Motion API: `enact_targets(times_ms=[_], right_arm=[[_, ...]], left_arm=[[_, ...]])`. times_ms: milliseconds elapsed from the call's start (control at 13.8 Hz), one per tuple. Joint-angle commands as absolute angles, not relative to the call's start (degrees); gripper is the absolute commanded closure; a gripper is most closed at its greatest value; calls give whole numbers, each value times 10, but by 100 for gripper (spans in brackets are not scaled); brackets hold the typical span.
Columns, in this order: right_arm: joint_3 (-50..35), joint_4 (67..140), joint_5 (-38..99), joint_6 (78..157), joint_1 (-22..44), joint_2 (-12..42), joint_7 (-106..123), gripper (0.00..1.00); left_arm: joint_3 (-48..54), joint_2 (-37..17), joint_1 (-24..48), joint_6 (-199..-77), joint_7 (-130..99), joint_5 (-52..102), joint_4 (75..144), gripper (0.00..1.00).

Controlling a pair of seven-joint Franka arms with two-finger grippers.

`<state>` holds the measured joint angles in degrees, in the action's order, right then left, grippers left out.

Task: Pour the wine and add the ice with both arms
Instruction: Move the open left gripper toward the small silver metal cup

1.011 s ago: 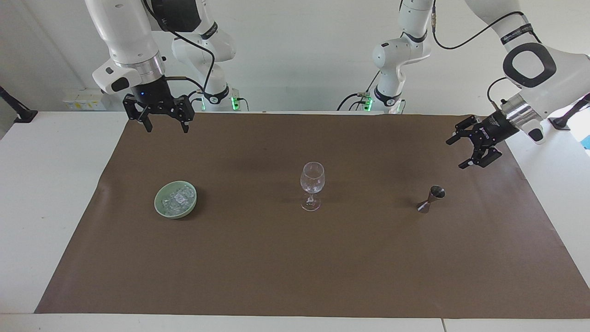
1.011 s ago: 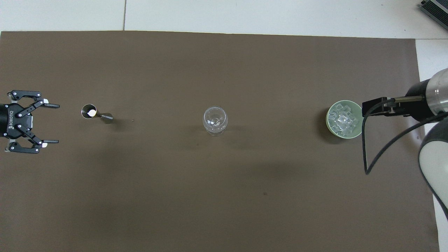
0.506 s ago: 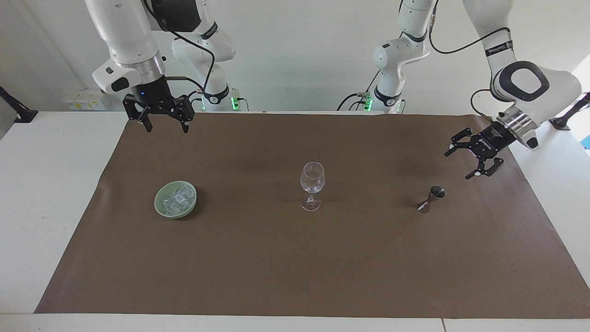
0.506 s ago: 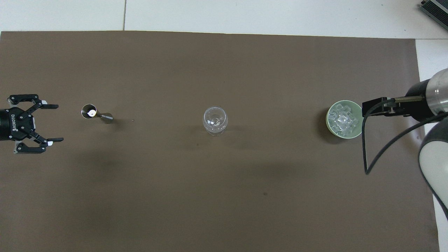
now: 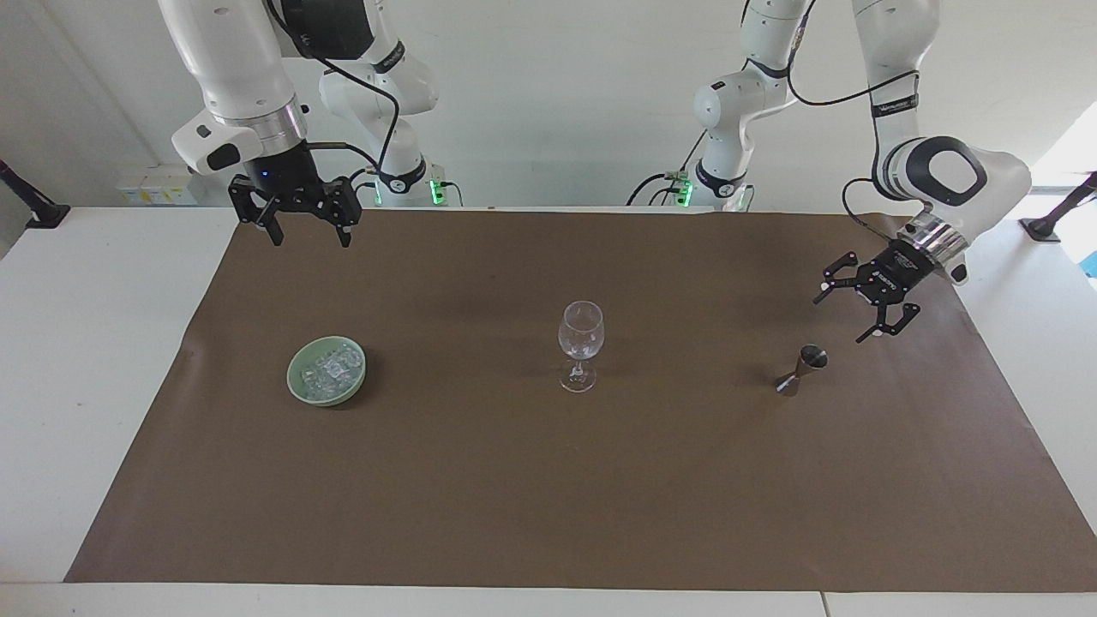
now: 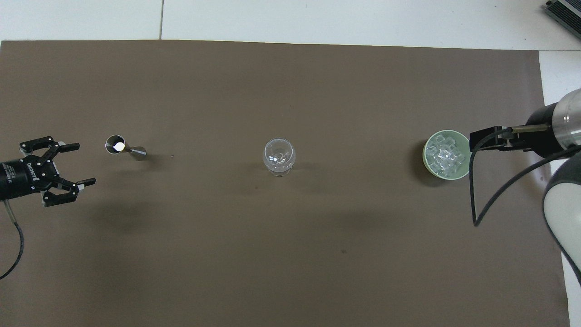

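Note:
A clear stemmed wine glass point(image 5: 580, 343) point(image 6: 278, 156) stands upright mid-mat. A small metal jigger point(image 5: 801, 370) point(image 6: 122, 147) stands toward the left arm's end; whether it holds wine I cannot tell. Ice point(image 5: 334, 367) point(image 6: 445, 155) fills a pale green bowl point(image 5: 296, 381) point(image 6: 426, 152) toward the right arm's end. My left gripper point(image 5: 840, 320) point(image 6: 85, 163) is open and empty, tilted down over the mat beside the jigger, not touching it. My right gripper point(image 5: 310, 240) hangs open and empty, pointing down over the mat's edge by the robots; that arm waits.
A brown mat point(image 5: 548, 497) covers most of the white table point(image 5: 86, 386). Black mounts sit at the table's two ends point(image 5: 34, 210) point(image 5: 1050, 224). The right arm's wrist and looping cable point(image 6: 481, 195) overhang the mat beside the bowl.
The left gripper has come lower and closer to the jigger, turning its fingers as it went. The right arm, glass, jigger and bowl have not moved.

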<state>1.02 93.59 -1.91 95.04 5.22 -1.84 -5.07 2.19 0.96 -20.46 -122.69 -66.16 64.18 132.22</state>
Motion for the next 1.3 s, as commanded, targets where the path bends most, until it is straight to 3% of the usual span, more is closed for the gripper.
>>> enact_targets(times_ms=[0, 722, 1228], right_arm=[[11, 941, -16, 946, 53, -25, -54, 0], [11, 941, -16, 946, 53, -24, -54, 0], [11, 941, -17, 946, 53, -25, -54, 0]], left_arm=[[28, 15, -214, -1246, -605, 710, 1363, 0], [28, -55, -200, -1263, -404, 967, 1387, 0], [28, -78, -141, -1309, -361, 1090, 1388, 0]])
